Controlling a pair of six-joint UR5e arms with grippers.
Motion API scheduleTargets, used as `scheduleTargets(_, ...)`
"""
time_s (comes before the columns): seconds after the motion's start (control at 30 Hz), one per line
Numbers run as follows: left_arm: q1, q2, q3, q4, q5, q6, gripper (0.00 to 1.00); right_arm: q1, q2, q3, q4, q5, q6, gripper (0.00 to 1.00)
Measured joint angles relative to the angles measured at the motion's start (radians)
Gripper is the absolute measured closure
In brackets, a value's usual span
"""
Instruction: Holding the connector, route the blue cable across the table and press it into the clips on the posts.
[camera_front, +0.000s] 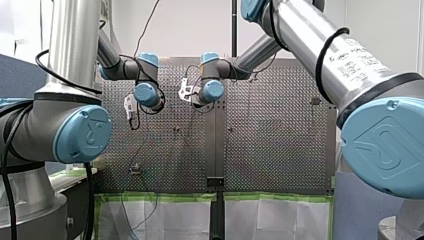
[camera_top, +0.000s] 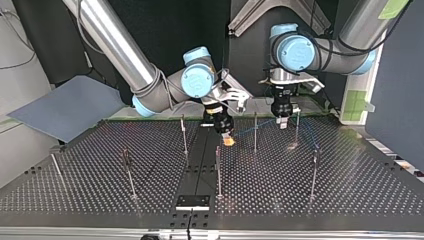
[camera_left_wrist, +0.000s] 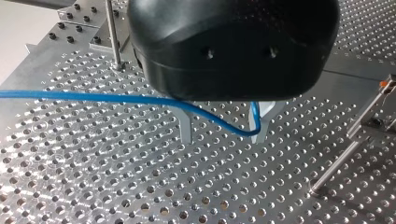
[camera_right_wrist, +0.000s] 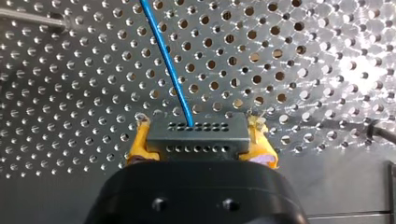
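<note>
Right gripper (camera_right_wrist: 200, 137) clamped on connector (camera_right_wrist: 196, 133) between yellow pads (camera_right_wrist: 140, 142), anchoring the end. The cable (camera_right_wrist: 170, 65) runs straight ahead from it. Left gripper (camera_left_wrist: 223, 126) has fingers apart, cable sagging loosely between them: likely a guide, not a grip.

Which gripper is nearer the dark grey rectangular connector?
Right. My right gripper clamps the dark grey rectangular connector in its yellow-padded jaws; my left gripper sits farther along the thin blue cable, which passes between its open jaws.
</note>
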Motion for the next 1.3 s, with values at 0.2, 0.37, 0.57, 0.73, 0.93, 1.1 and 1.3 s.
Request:
scheduleTargets(0.2, 0.0, 0.0, 0.0, 0.0, 0.0, 0.0, 0.4, 0.0, 0.0, 0.007, 0.0, 0.0, -0.001, 1.0)
scheduleTargets(0.37, 0.0, 0.0, 0.0, 0.0, 0.0, 0.0, 0.4, 0.0, 0.0, 0.011, 0.0, 0.0, -0.001, 1.0)
scheduleTargets(0.57, 0.0, 0.0, 0.0, 0.0, 0.0, 0.0, 0.4, 0.0, 0.0, 0.014, 0.0, 0.0, -0.001, 1.0)
scheduleTargets(0.73, 0.0, 0.0, 0.0, 0.0, 0.0, 0.0, 0.4, 0.0, 0.0, 0.016, 0.0, 0.0, -0.002, 1.0)
scheduleTargets(0.93, 0.0, 0.0, 0.0, 0.0, 0.0, 0.0, 0.4, 0.0, 0.0, 0.018, 0.0, 0.0, -0.002, 1.0)
scheduleTargets(1.1, 0.0, 0.0, 0.0, 0.0, 0.0, 0.0, 0.4, 0.0, 0.0, 0.019, 0.0, 0.0, -0.002, 1.0)
scheduleTargets(1.3, 0.0, 0.0, 0.0, 0.0, 0.0, 0.0, 0.4, 0.0, 0.0, 0.02, 0.0, 0.0, -0.002, 1.0)
